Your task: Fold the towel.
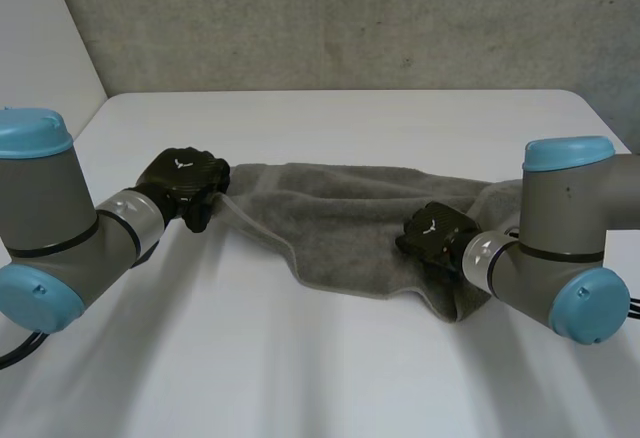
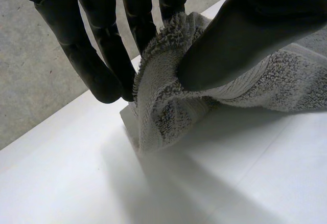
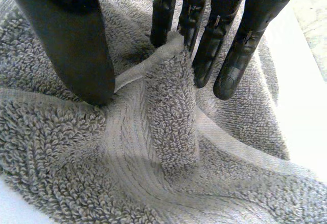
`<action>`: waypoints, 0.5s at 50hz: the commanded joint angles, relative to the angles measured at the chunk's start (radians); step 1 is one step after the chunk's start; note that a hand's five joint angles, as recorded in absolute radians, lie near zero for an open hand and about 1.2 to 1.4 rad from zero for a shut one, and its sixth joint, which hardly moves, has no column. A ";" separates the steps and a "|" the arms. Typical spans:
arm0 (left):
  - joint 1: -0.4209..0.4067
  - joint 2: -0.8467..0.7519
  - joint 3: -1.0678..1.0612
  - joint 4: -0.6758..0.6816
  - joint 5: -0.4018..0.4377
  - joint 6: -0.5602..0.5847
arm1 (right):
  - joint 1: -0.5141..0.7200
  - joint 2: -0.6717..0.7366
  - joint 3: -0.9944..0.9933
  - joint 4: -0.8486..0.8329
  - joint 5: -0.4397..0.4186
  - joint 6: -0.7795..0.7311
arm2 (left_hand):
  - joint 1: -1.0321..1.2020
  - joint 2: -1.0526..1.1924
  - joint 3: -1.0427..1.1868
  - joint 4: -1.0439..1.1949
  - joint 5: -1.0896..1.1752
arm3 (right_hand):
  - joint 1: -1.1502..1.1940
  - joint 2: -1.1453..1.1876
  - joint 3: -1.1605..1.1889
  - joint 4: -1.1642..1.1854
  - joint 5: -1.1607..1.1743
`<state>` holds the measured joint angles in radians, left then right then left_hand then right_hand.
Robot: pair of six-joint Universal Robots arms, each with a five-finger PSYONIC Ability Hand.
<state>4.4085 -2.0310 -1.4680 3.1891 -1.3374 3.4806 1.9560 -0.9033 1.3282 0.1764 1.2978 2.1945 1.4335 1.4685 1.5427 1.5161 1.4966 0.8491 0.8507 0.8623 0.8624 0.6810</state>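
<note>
A grey towel (image 1: 340, 223) lies stretched and rumpled across the middle of the white table (image 1: 300, 358). My left hand (image 1: 185, 183) is at the towel's left end. Its fingers (image 2: 110, 65) and thumb (image 2: 230, 45) pinch the towel's edge (image 2: 158, 96) and lift it a little off the table. My right hand (image 1: 435, 230) rests on the towel near its right end. There its thumb (image 3: 76, 55) presses into the towel (image 3: 76, 147), and its fingers (image 3: 230, 55) close against a raised ridge of cloth (image 3: 171, 106) gathered between them.
The table's far edge (image 1: 350, 92) meets a grey wall. Bare tabletop lies in front of the towel between my two arms. The towel's right end (image 1: 495, 198) runs under my right forearm.
</note>
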 commanded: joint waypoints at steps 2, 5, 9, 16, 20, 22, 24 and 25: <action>0.000 0.000 0.000 0.000 0.000 0.000 | -0.020 -0.031 0.005 0.000 -0.002 0.030 | -0.037 -0.072 -0.146 -0.120 -0.275 | -0.015 -0.017 -0.029 -0.029 -0.022; 0.000 0.000 0.000 0.000 0.001 0.000 | -0.032 -0.040 0.012 0.002 -0.002 0.034 | -0.037 -0.072 -0.146 -0.120 -0.275 | -0.048 -0.049 -0.061 -0.061 -0.054; 0.000 0.000 0.000 0.000 0.000 0.000 | -0.049 -0.049 0.025 0.003 -0.011 0.033 | -0.037 -0.072 -0.146 -0.120 -0.275 | -0.054 -0.055 -0.067 -0.067 -0.060; 0.000 0.000 0.000 0.000 0.000 0.000 | -0.060 -0.049 0.042 0.002 -0.015 0.031 | -0.037 -0.072 -0.146 -0.120 -0.275 | -0.238 -0.239 -0.251 -0.251 -0.244; -0.001 0.000 -0.002 0.000 0.000 0.000 | -0.069 -0.051 0.049 0.000 -0.017 0.018 | -0.037 -0.072 -0.146 -0.120 -0.275 | -0.250 -0.252 -0.264 -0.264 -0.257; -0.001 0.000 -0.002 0.000 0.000 0.000 | -0.074 -0.052 0.054 0.000 -0.017 0.016 | -0.037 -0.072 -0.146 -0.120 -0.275 | -0.239 -0.240 -0.252 -0.252 -0.245; -0.001 0.000 -0.003 0.000 0.000 0.000 | -0.074 -0.055 0.054 0.000 -0.018 0.014 | -0.037 -0.072 -0.146 -0.120 -0.275 | -0.236 -0.237 -0.249 -0.249 -0.242; -0.001 0.000 -0.003 0.000 0.000 0.000 | -0.074 -0.060 0.055 0.000 -0.018 0.014 | -0.037 -0.072 -0.146 -0.120 -0.275 | -0.236 -0.237 -0.249 -0.249 -0.242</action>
<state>4.4075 -2.0310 -1.4690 3.1891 -1.3373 3.4806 1.8866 -0.9549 1.3772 0.1770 1.2811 2.2150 1.4334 1.4685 1.5427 1.5161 1.4966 0.6335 0.6484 0.6329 0.6319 0.4418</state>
